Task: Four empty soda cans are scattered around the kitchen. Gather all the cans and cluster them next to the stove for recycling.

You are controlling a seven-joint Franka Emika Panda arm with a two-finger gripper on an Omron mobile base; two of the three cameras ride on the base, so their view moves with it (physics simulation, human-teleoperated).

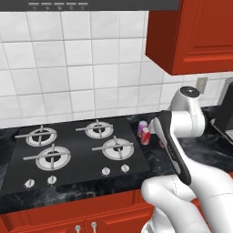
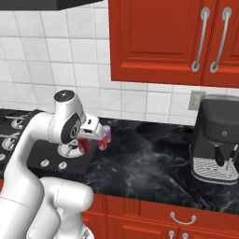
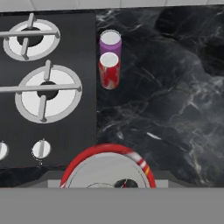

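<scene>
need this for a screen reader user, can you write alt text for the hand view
Seen from above, a red soda can sits close under the camera at the bottom, over black marbled counter. Further off, a second red can and a pink-purple can stand side by side just right of the black stove.

The arm folds forward over the counter, wrist bent down. Its gripper (image 2: 85,144) points straight down, clamped on a red can (image 3: 108,168).
</scene>
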